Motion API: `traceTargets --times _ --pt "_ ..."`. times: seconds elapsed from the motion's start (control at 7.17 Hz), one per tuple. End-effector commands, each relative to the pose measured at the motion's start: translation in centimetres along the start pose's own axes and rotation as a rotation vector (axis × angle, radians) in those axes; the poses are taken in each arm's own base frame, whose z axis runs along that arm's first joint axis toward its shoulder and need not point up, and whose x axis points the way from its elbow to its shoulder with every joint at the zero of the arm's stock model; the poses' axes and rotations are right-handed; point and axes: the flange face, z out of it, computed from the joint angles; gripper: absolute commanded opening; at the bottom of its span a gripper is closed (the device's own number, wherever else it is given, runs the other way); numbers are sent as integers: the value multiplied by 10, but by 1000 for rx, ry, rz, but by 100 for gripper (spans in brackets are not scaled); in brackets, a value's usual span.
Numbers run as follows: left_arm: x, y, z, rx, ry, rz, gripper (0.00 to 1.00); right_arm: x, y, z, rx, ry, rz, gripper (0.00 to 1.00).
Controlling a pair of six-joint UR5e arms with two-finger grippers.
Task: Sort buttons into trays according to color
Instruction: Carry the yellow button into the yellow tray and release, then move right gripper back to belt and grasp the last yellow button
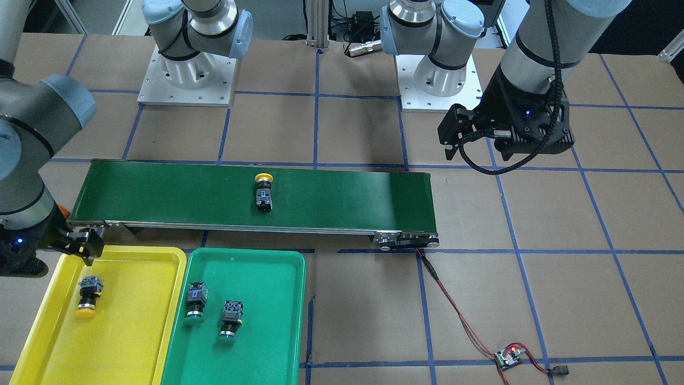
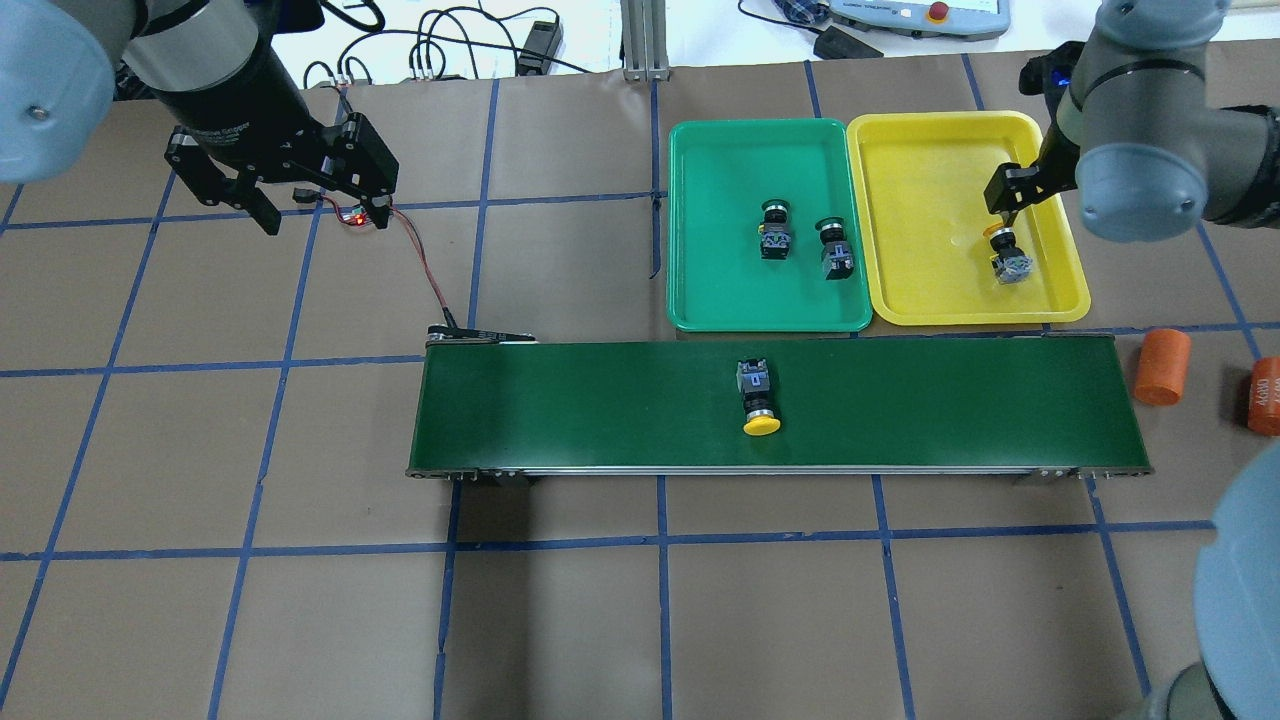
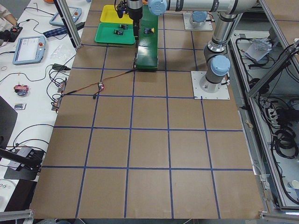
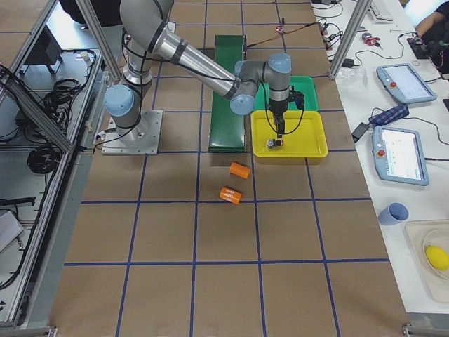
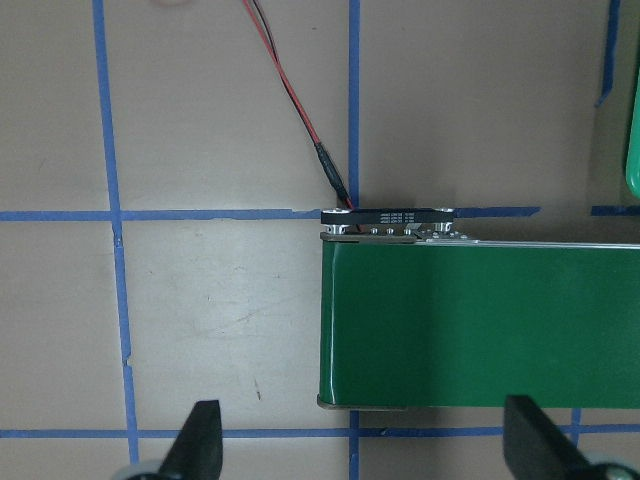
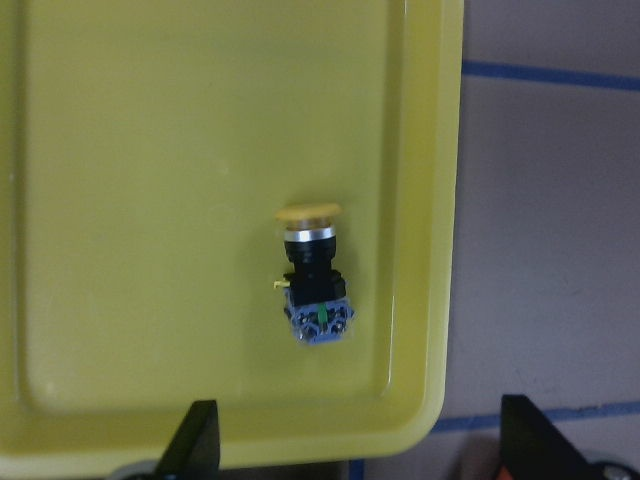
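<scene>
**A:** Robotics lab, no question. Two arm bases [image 1: 184, 69] bolted down on metal plates [image 1: 155, 96], blue tape grid [image 2: 660, 545] across brown paper [image 2: 560, 630].

**B:** Agreed. Teach pendants [image 4: 401, 83] on the side bench [image 4: 421, 203], aluminium framing [image 4: 347, 35], loose cables [image 3: 280, 135], a small conveyor belt [image 2: 600, 405] wired to a bare circuit board [image 1: 507, 357].
</scene>
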Motion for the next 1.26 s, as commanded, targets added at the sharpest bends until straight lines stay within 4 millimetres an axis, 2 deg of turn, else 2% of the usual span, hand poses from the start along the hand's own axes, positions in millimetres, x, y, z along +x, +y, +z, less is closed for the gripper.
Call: traceTargets --times 0.0,0.14,0.28,0.42,0.56,0.7,0.84,0.98,1.12 --pt "0 1 1 -2 -1 0 100 -22 55 -80 -96 -90 -25 100" --pt "-1 1 1 -3 -1 -1 100 -38 61 -85 -111 -181 27 100" --pt "-1 0 0 0 1 -1 100 -66 65 -84 -128 -211 3 100" --pt "-1 1 0 -2 1 -1 100 -109 77 -76 -162 -220 -32 100" --pt "-2 0 1 -3 1 -3 100 -141 88 -68 -195 -218 -15 100" --pt "-2 0 0 -2 1 -3 100 -161 92 -58 -211 -221 -38 100" --pt "-2 0 0 -2 -1 -3 100 -170 90 -45 -238 -225 -55 100" --pt "-2 0 0 -2 1 -3 100 -181 90 -33 -267 -308 -41 100" --pt "-2 0 0 0 1 -3 100 -187 98 -20 -299 -327 -44 100"
